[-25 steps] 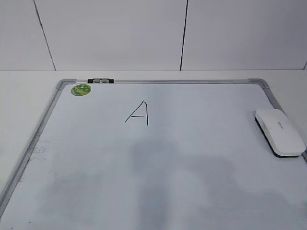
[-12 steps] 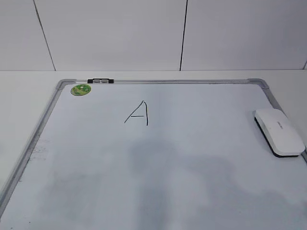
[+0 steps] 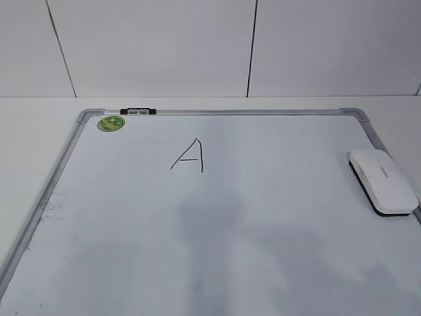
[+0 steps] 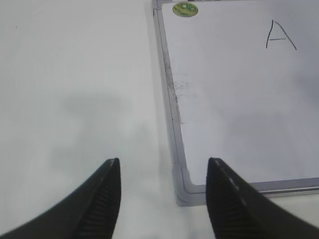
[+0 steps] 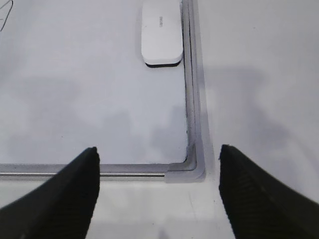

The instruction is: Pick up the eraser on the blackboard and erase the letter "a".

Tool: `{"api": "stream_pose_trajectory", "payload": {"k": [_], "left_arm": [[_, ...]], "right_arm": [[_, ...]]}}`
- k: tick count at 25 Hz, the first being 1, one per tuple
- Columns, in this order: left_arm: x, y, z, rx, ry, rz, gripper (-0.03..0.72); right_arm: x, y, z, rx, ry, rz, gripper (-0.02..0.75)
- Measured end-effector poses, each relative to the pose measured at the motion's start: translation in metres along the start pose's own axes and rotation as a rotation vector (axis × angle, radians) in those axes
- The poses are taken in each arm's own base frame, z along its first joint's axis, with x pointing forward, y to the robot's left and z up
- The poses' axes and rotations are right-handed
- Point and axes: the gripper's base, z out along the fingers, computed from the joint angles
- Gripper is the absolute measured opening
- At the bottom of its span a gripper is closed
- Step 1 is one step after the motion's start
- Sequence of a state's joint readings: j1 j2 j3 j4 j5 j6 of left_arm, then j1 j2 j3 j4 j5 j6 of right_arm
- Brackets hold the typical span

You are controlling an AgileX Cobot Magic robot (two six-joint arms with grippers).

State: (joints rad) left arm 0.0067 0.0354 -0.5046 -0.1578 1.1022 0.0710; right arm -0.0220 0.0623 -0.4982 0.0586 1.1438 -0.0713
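Right now, nothing is gripped: both grippers hang spread wide and empty at the blackboard's (image 3: 217, 224) near corners.
Eraser (image 3: 383, 180) lies flat by the right frame rail, well ahead of the right gripper (image 5: 158, 191); I'd drop over its short width (rail crowds one side). Only a capital "A" (image 3: 189, 156) shows. Left gripper (image 4: 163, 191) idles.

White tabletop (image 3: 39, 125) fills foreground, plain, matte, meets wall along straight horizontal edge. Back wall (image 3: 151, 46) white, smooth panels split by two thin dark seams, left one slanted, right one near vertical. Light soft, diffuse, even; faint grey shadows on tabletop in both wrist views. Floor, windows out of frame.
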Motion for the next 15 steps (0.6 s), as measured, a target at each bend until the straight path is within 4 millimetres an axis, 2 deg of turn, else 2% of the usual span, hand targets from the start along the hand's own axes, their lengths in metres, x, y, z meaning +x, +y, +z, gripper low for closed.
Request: {"api": "stream_pose_trajectory", "payload": {"k": [4,15], "left_arm": [[0.0024,-0.0006,-0.0030,0.002,-0.022,0.003,0.414],[0.0027,-0.0007,-0.0026,0.003,-0.021,0.002,0.414]], "right_arm": [[0.0063,0.0007,-0.0083,0.003,-0.071,-0.004,0.593],[0.0072,0.0008,-0.0093,0.004,-0.080,-0.004,0.593]]}}
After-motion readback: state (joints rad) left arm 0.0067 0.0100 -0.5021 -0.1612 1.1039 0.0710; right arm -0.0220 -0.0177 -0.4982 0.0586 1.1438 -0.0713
